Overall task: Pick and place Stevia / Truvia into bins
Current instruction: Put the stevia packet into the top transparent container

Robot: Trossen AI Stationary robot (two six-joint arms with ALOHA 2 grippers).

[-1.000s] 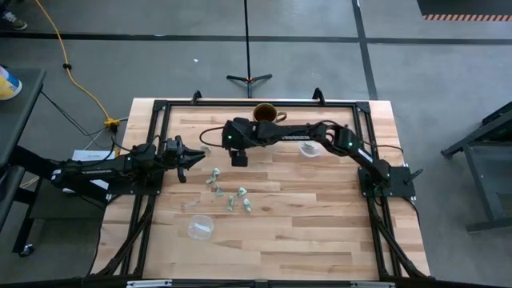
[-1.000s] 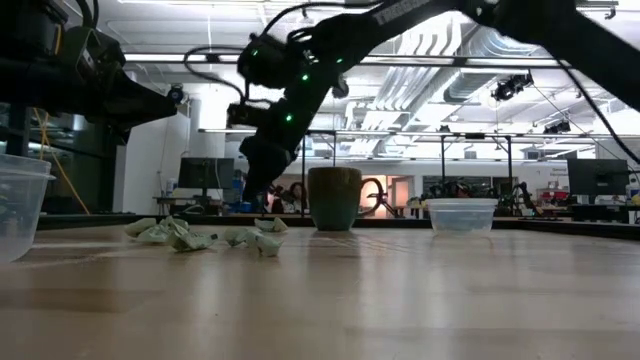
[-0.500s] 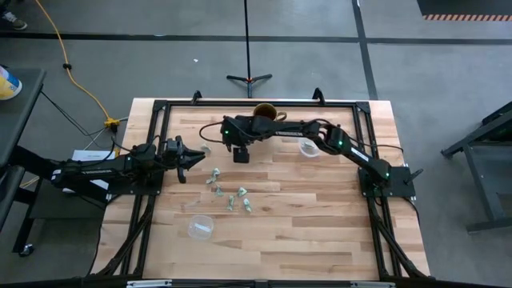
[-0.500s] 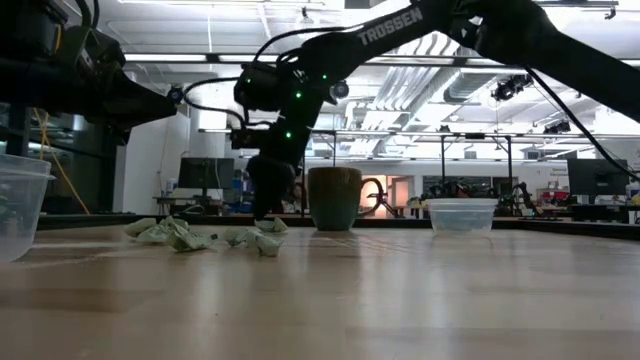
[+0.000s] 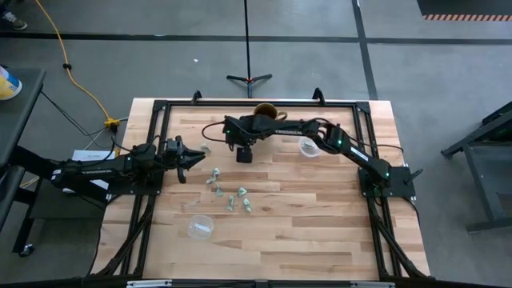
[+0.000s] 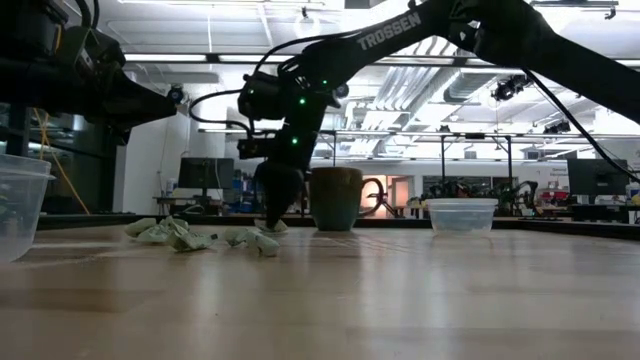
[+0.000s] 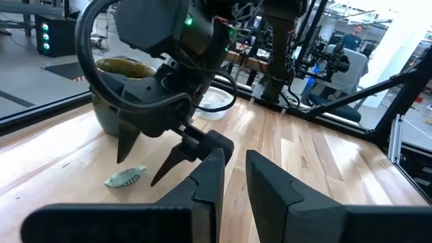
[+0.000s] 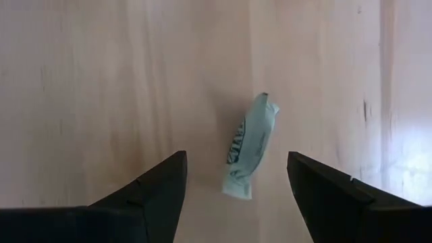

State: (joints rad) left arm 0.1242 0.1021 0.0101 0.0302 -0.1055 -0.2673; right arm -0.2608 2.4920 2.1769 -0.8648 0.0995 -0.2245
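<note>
Several pale green and white packets (image 5: 228, 190) lie flat in a loose cluster mid-table, crumpled in the low view (image 6: 175, 233). One lone packet (image 8: 251, 148) lies flat on the wood under my right gripper (image 8: 235, 156). That gripper points down, open, with one finger on each side of the packet and neither touching it; the left wrist view shows the same packet (image 7: 126, 177). My left gripper (image 5: 189, 156) waits open at the table's left, off the wood. One clear cup (image 5: 200, 226) stands near the front edge, another cup (image 5: 308, 146) toward the far right.
A brown mug (image 5: 264, 112) stands at the far edge just behind my right gripper (image 6: 278, 212). A black frame rail (image 5: 256, 102) runs around the table. Bare wood lies between the packet cluster and the right cup (image 6: 461, 215).
My right gripper has come down toward the table, close to the lone packet beside the mug, and has shifted slightly toward the table's right. The packets and cups have stayed where they were.
</note>
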